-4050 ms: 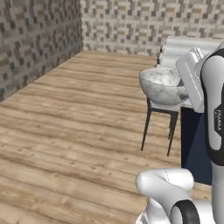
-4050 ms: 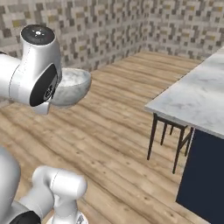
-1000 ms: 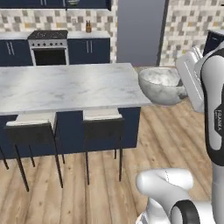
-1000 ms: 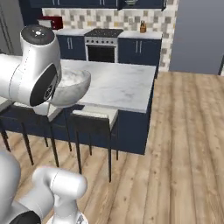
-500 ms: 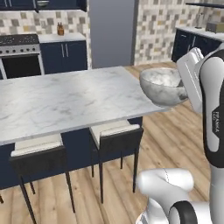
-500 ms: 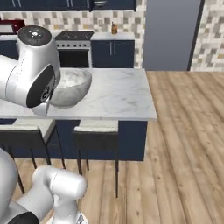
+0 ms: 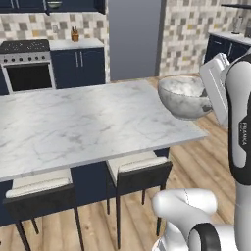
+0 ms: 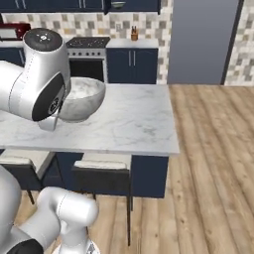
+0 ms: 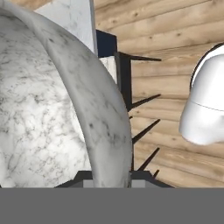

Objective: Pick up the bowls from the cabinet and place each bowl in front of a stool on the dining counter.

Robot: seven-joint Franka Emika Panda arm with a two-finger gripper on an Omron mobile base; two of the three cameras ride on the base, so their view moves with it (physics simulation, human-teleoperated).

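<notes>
The marbled stone bowl [image 7: 184,96] was carried in the air by the white arm [image 7: 241,127], held upright with its open side up. In the left base view it hung at the right end of the dining counter [image 7: 83,125], just off the slab's far right corner and above counter level; in the right base view the same bowl [image 8: 82,98] appeared over the left part of the slab [image 8: 129,121], partly hidden behind the arm's large white joint [image 8: 37,74].

In the hand view the bowl [image 9: 52,109] took up the left half of the picture, its rim [image 9: 103,94] running down between the two dark finger tips at the bottom edge. One tip [image 9: 83,178] lay inside the wall and the other outside it, so the jaws were pinching the bowl's rim. Past the rim, a corner of the marble slab [image 9: 74,17], its navy base, dark stool legs [image 9: 142,131] and the wooden floor [image 9: 166,39] were seen.

Two stools with pale seats and dark frames stood tucked along the near side of the counter [image 7: 139,169] [image 7: 41,188]. At the back wall stood a stove [image 7: 27,63], low navy cupboards [image 7: 81,66] with a marble worktop, and a tall grey door [image 7: 132,37]. A small wooden knife block [image 7: 74,34] stood on that worktop, against a tiled backsplash.
</notes>
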